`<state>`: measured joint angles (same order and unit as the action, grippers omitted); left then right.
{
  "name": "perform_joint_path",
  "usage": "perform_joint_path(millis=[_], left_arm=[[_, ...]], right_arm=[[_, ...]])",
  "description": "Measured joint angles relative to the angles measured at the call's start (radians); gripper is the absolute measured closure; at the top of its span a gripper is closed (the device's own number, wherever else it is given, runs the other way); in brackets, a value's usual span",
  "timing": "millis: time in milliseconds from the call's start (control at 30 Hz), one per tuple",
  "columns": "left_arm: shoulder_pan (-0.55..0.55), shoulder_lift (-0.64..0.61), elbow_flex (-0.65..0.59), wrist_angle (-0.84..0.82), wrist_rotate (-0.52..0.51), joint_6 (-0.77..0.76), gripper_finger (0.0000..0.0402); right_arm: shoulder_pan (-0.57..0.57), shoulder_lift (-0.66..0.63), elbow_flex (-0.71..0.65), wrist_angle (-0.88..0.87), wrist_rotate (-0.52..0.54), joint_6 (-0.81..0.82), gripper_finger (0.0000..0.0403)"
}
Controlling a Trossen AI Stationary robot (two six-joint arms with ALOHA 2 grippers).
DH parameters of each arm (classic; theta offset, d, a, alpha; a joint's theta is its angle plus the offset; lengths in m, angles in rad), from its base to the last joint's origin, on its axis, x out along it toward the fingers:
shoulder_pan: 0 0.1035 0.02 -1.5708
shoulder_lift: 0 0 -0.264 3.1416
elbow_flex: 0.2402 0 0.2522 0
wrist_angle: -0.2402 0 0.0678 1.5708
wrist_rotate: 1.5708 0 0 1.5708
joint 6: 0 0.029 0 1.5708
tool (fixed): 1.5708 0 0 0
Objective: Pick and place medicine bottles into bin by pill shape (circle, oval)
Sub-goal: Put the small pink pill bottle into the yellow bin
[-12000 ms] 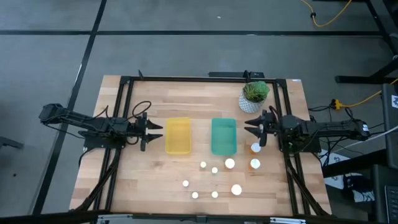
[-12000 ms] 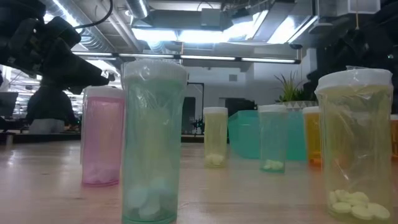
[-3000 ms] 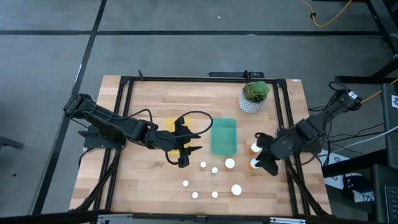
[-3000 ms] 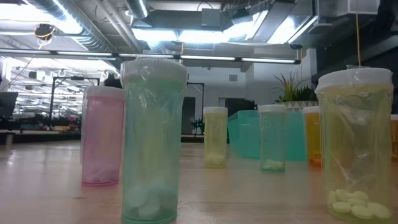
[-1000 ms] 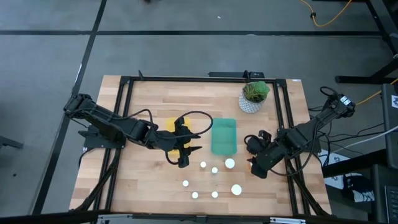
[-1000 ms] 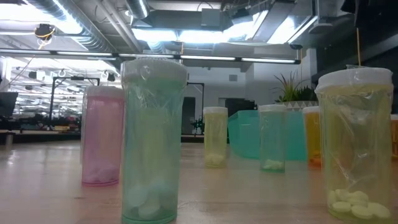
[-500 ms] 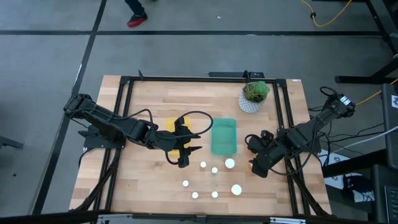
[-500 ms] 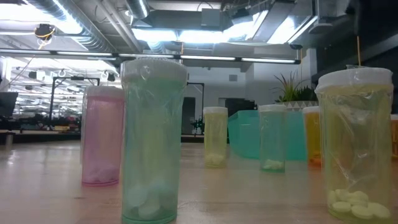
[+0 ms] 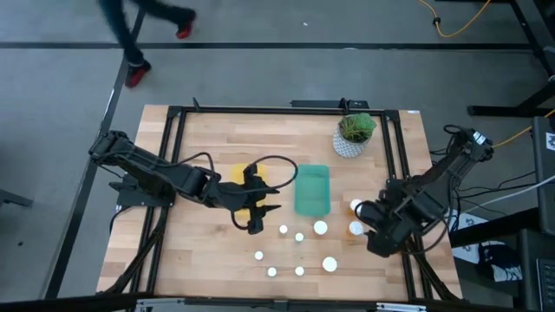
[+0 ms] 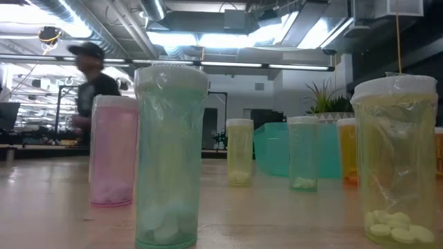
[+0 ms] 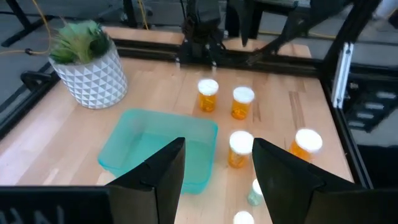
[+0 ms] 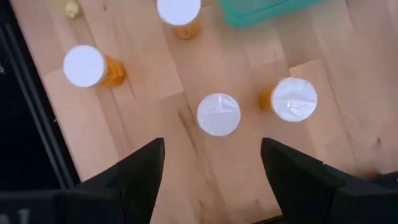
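— Wooden planks make up the surface (image 9: 217,139), with a black frame round it. See the person (image 10: 90,83) walking past in the room behind?

— Yes, blurred, at the left of the low view. Where are the bins?

— Mid-frame from above: the yellow bin (image 9: 232,176) is mostly hidden under the left arm, and the green bin (image 9: 312,189) lies just to its right. A white pot with a plant (image 9: 354,134) stands at the upper right.

— And the left tool (image 9: 263,211)?

— Hanging over the yellow bin's lower right corner, fingers spread, nothing between them.

— The right tool (image 12: 211,163)?

— At the lower right of the overhead frame, fingers spread apart and empty. Its own camera looks straight down on a white-capped bottle (image 12: 218,114) standing free on the wood between the fingers, with three orange bottles (image 12: 90,66) around it.

— The other medicine bottles (image 9: 299,253)?

— Scattered upright below the bins, well apart from each other. Up close, a yellow bottle (image 10: 113,151) and a greenish bottle (image 10: 170,155) stand nearest, pills lying at the bottom of the greenish one.
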<state>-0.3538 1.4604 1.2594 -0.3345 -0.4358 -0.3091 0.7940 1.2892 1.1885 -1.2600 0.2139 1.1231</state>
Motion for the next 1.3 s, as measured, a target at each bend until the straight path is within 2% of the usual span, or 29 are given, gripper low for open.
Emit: perform_joint_path(millis=[167, 267, 367, 533, 700, 933, 1133, 1300], left_arm=[[-0.017, 0.012, 0.0, -0.195, 0.216, -0.095, 0.0221], [-0.058, 0.049, 0.0, -0.31, 0.242, -0.114, 0.0221], [-0.099, 0.101, -0.001, -0.372, 0.25, -0.07, 0.0221], [-0.158, 0.177, -0.001, -0.368, 0.263, -0.007, 0.0221], [-0.197, 0.252, -0.001, -0.364, 0.267, -0.043, 0.0221], [-0.202, 0.323, -0.001, -0.354, 0.273, -0.105, 0.0221], [-0.202, 0.373, -0.001, -0.273, 0.335, -0.104, 0.0221], [-0.2, 0.376, -0.002, -0.219, 0.319, -0.1, 0.0221]], right_arm=[[0.029, 0.0, 0.0, 0.014, 0.002, 0.002, 0.0133], [0.029, 0.0, 0.0, 0.018, 0.002, 0.002, 0.0133], [0.028, 0.0, 0.0, 0.029, 0.003, 0.002, 0.0133], [0.028, 0.0, 0.0, 0.03, 0.003, 0.002, 0.0134], [0.028, 0.0, 0.0, 0.03, 0.003, 0.002, 0.0134], [0.028, 0.0, 0.0, 0.03, 0.025, 0.0, 0.0134], [0.028, 0.0, 0.0, 0.03, 0.048, -0.001, 0.0134], [0.028, 0.0, 0.0, 0.029, 0.048, -0.001, 0.0134]])
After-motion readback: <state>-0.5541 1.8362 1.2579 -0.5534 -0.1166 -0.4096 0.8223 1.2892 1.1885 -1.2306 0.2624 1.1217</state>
